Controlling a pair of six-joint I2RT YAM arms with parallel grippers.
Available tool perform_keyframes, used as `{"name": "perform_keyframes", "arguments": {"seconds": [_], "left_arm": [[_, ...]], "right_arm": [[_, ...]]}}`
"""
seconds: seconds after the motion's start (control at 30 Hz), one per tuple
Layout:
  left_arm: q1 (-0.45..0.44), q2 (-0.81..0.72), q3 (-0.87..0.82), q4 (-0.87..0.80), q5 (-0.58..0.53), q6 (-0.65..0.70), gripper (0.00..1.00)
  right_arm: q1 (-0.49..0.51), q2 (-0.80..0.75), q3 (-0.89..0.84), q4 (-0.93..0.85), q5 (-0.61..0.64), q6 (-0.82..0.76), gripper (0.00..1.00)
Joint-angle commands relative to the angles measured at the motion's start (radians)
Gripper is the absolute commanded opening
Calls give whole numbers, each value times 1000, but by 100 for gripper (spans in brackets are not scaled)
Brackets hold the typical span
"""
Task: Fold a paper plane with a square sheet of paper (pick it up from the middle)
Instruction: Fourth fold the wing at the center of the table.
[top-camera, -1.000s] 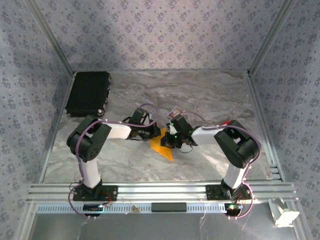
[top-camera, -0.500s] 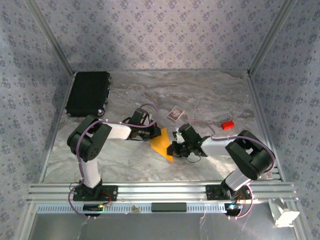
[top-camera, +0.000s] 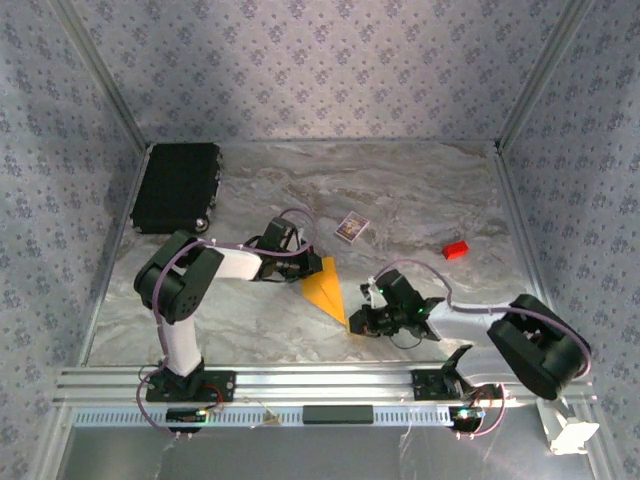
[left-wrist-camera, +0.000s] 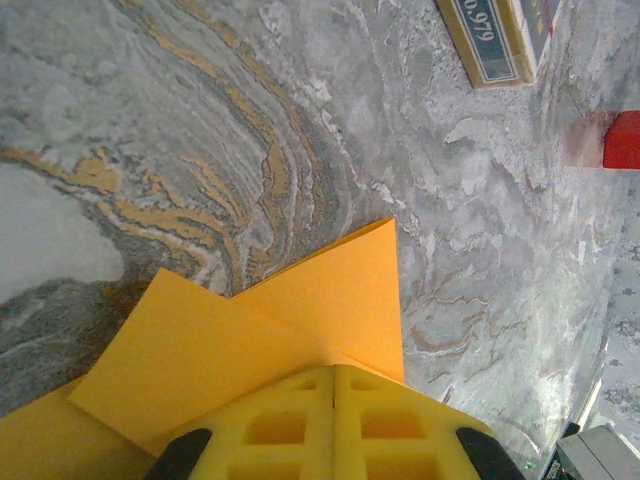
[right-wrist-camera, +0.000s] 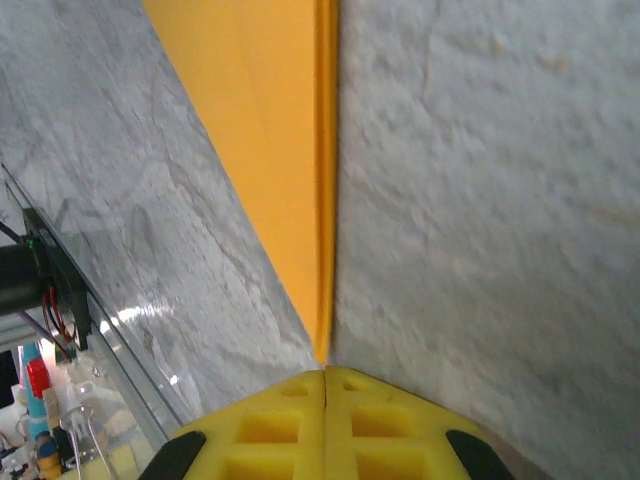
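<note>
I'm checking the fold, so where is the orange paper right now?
In the top view the orange paper lies centrally, between the left hand at its far left edge and the right hand at its near pointed tip.

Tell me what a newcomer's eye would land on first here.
The bright orange-yellow paper, folded into a pointed dart, lies in the middle of the grey marbled table. Both shut grippers are at it: the left gripper by its wide end, the right gripper at its near tip. A black case sits in the far-left corner, and a small red block to the right.
</note>
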Motion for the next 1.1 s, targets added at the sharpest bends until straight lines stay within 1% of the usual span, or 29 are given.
{"name": "perform_keyframes", "arguments": {"seconds": [0.0,0.07,0.1,0.17,0.23,0.33,0.4,0.5,0.7,0.83,1.07], "left_arm": [[2,43,-53,-103,-92,10,0],[-5,37,-53,-106,-92,9,0],[-6,34,-53,-107,-92,7,0],[-9,28,-50,-108,-93,4,0],[-9,20,-52,-114,-100,4,0],[-10,14,-54,-114,-98,7,0],[-9,11,-53,-116,-94,19,0],[-6,10,-47,-121,-95,38,0],[-6,16,-45,-113,-89,37,0],[-1,17,-38,-133,-98,52,0],[5,17,-40,-133,-88,55,0]], "right_arm": [[1,-96,63,-184,2,-47,4],[-21,-147,90,-209,33,-94,4],[-47,-157,102,-217,34,-102,4],[-100,-140,130,-210,-5,-108,3],[-123,-101,169,-211,-4,-104,3],[-121,-48,199,-182,74,-44,4],[-122,-14,195,-129,86,13,5],[-120,17,195,-89,84,61,5],[-107,52,212,-69,69,79,5],[-89,109,221,7,37,113,4],[-70,167,288,-27,41,94,3]]}}
